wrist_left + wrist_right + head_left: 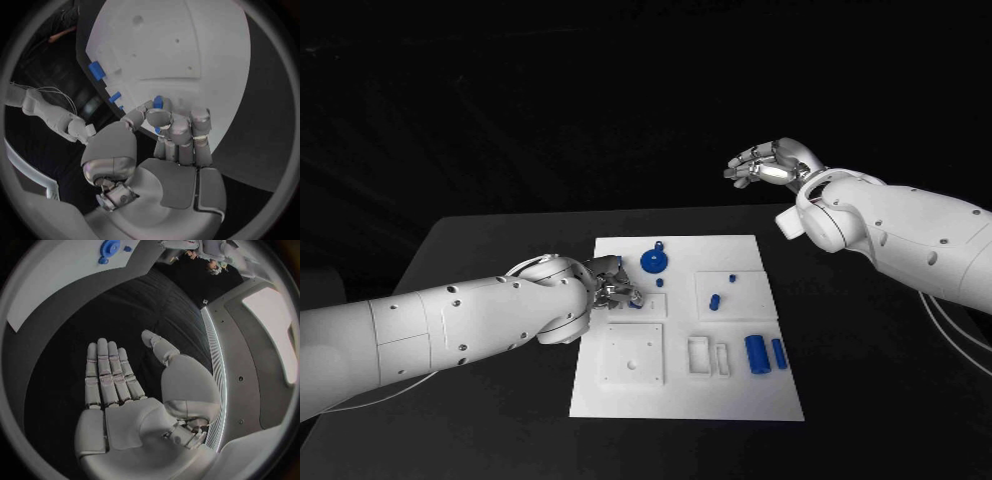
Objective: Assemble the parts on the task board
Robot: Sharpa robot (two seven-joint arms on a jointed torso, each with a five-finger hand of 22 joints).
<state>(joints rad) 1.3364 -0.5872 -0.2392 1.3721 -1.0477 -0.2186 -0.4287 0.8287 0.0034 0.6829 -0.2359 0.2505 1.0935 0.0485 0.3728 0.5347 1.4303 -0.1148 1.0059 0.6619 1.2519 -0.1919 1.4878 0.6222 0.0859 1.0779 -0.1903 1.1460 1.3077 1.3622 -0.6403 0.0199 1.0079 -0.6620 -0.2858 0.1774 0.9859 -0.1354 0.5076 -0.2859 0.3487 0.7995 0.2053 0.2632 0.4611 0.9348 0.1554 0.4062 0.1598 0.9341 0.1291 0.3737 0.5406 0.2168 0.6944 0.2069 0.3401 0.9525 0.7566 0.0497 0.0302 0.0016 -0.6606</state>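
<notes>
The white task board lies in the middle of the black table. My left hand is at the board's left edge, fingers curled, pinching a small blue part between thumb and fingers just above the board. My right hand is raised beyond the table's far right side; its fingers are partly curled and hold nothing. On the board are a blue round disc, two small blue pieces in the middle and two blue cylinders at the right edge.
White raised blocks and recesses fill the board's near half. Bare black table surrounds the board on all sides. The blue disc and the board's corner also appear in the right wrist view, far from that hand.
</notes>
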